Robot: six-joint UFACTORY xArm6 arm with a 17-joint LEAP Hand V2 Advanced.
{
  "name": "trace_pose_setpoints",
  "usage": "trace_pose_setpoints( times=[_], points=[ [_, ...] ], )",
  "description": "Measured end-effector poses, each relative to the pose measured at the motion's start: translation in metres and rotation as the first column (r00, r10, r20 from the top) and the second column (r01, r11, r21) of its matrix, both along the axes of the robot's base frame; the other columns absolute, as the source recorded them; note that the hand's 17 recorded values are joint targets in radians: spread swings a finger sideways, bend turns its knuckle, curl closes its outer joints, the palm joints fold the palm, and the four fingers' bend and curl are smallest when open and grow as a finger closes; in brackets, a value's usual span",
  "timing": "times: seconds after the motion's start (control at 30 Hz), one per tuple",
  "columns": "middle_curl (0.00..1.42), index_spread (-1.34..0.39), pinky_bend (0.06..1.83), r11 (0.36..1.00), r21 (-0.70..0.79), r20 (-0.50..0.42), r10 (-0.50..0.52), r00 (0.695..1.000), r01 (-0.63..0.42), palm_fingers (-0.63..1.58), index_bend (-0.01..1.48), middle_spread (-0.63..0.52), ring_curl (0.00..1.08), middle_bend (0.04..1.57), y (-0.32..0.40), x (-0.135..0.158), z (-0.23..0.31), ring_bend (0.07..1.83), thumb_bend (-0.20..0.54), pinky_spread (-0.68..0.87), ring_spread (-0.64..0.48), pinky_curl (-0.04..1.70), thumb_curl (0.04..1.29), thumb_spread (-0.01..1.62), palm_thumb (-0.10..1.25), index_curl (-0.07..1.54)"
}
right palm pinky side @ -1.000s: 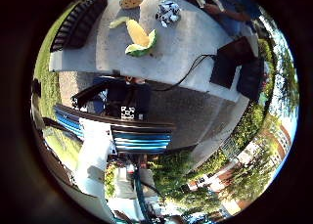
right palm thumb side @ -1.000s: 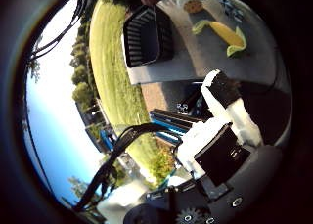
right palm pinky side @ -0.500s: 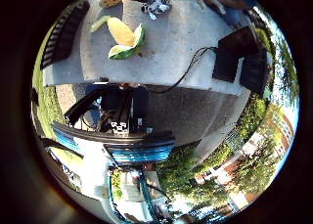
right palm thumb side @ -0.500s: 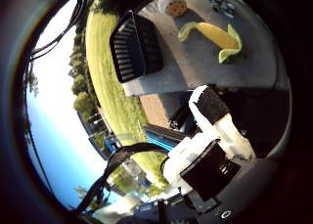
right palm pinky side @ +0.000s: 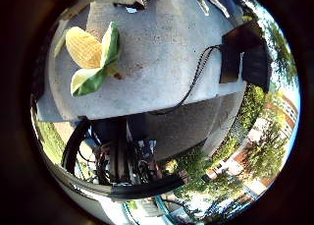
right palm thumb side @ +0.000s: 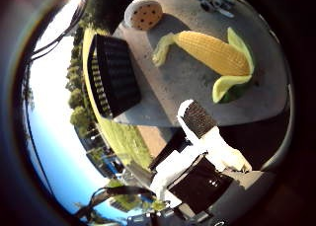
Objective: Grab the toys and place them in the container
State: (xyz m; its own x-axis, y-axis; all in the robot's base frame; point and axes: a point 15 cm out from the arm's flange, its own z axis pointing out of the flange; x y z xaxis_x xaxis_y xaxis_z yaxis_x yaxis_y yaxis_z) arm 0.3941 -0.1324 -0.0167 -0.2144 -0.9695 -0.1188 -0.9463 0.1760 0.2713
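The robot's hand [right palm thumb side: 207, 137] hovers with one straight, relaxed finger visible, holding nothing. Beyond it, a toy corn cob [right palm thumb side: 210, 53] lies on a grey table [right palm thumb side: 177, 83]. Further off sit a black slatted container [right palm thumb side: 111, 75] and a cookie toy [right palm thumb side: 143, 15]. A misaligned descent could nudge the corn away.

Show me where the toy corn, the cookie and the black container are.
toy corn [right palm thumb side: 212, 52], thumb side palm view, on its yellow kernels.
cookie [right palm thumb side: 146, 16], thumb side palm view, on its speckled face.
black container [right palm thumb side: 114, 77], thumb side palm view, on its ribbed floor.
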Motion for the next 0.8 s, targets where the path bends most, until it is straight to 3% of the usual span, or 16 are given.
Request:
trace_pose_setpoints(
  times=[0.23,0.5,0.8],
  points=[
    [0.33,0.04,0.56,1.0,-0.006,-0.036,0.024,0.999,-0.024,0.18,0.16,0.15,0.35,0.18,0.026,0.025,-0.038,0.43,-0.028,0.46,0.31,0.28,0.33,1.15,0.51,0.25],
    [0.35,0.05,0.56,1.0,-0.02,-0.054,0.019,0.998,-0.02,0.23,0.16,0.12,0.35,0.19,0.039,0.034,-0.074,0.46,-0.027,0.46,0.31,0.26,0.33,1.15,0.52,0.25],
    [0.39,0.05,0.62,0.999,-0.036,-0.076,0.008,0.997,-0.011,0.45,0.12,0.06,0.39,0.26,0.048,0.035,-0.085,0.65,-0.02,0.45,0.25,0.24,0.34,1.14,0.56,0.22]
  ],
)
